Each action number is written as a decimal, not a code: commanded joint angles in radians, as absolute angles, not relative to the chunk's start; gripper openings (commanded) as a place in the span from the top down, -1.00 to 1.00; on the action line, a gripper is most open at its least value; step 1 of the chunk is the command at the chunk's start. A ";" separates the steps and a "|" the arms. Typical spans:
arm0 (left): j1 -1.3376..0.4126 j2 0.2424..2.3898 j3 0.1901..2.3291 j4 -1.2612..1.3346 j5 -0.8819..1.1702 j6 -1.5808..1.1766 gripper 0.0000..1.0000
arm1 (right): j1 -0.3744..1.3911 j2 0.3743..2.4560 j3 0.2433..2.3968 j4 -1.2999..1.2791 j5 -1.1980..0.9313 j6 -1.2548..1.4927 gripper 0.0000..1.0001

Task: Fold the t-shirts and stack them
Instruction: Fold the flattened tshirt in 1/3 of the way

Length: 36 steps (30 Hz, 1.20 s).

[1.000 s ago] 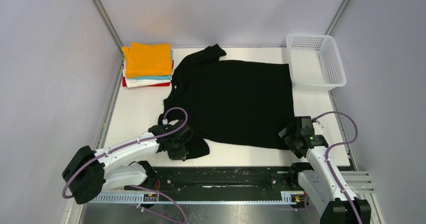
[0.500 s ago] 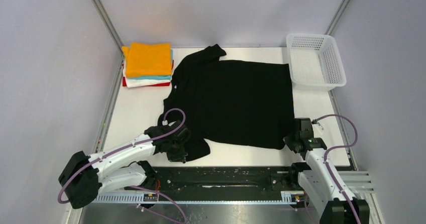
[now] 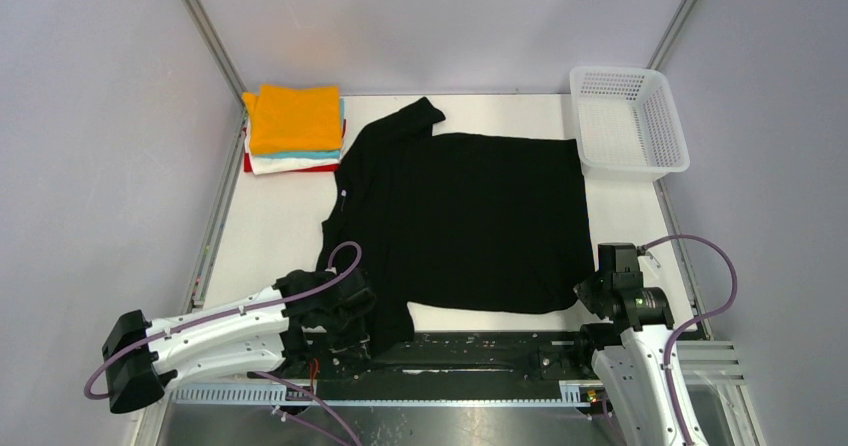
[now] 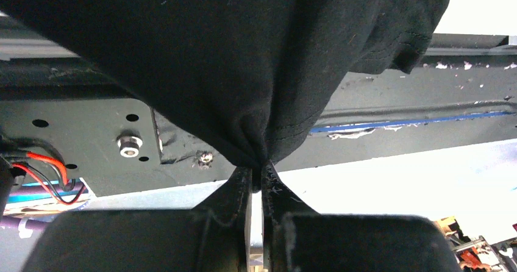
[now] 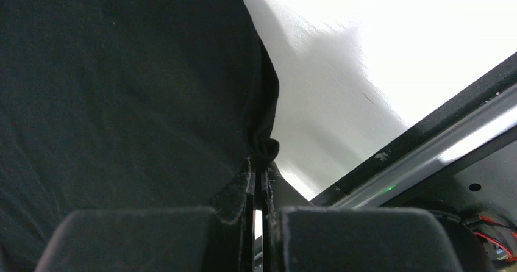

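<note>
With the left gripper [image 4: 256,171] and right gripper [image 5: 259,168] clamped on thin near-corner bunches of the black t-shirt [image 3: 460,216], uneven pulling could slip either free.

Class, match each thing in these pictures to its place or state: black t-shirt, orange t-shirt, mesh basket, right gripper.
Column 1
1. black t-shirt
2. orange t-shirt
3. mesh basket
4. right gripper

Column 2
A. on top of the folded stack, far left corner
B. shut on the black cloth's near right corner
C. far right corner of the table
D. spread out across the middle of the table

Pairs: 1-D, 2-A, 3-C, 4-B
</note>
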<state>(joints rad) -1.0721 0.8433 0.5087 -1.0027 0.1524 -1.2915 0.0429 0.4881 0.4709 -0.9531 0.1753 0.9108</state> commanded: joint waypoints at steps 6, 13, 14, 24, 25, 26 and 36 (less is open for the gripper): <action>-0.983 0.953 0.641 -0.785 0.156 -1.131 1.00 | 0.040 0.530 0.481 -0.888 0.157 0.863 1.00; -0.759 1.078 0.816 -0.646 0.111 -0.862 1.00 | 0.040 0.688 0.572 -0.757 0.168 0.777 1.00; -0.746 1.082 0.835 -0.641 0.089 -0.848 1.00 | 0.040 0.715 0.584 -0.737 0.165 0.775 1.00; -0.520 1.118 0.915 -0.505 0.016 -0.797 1.00 | 0.038 0.934 0.744 -0.642 0.227 0.720 1.00; -0.503 1.132 0.929 -0.505 0.007 -0.782 1.00 | 0.038 0.949 0.758 -0.634 0.236 0.715 1.00; -0.485 1.145 0.942 -0.500 0.005 -0.770 1.00 | 0.038 0.962 0.769 -0.626 0.247 0.711 1.00; -0.345 1.272 1.070 -0.461 -0.010 -0.644 1.00 | 0.007 1.104 0.877 -0.612 0.288 0.713 1.00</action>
<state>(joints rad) -0.3828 1.2339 0.9955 -0.5327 0.0143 -0.7250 0.0204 1.0588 0.8085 -0.6315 0.2298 0.7193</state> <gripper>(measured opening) 0.040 0.029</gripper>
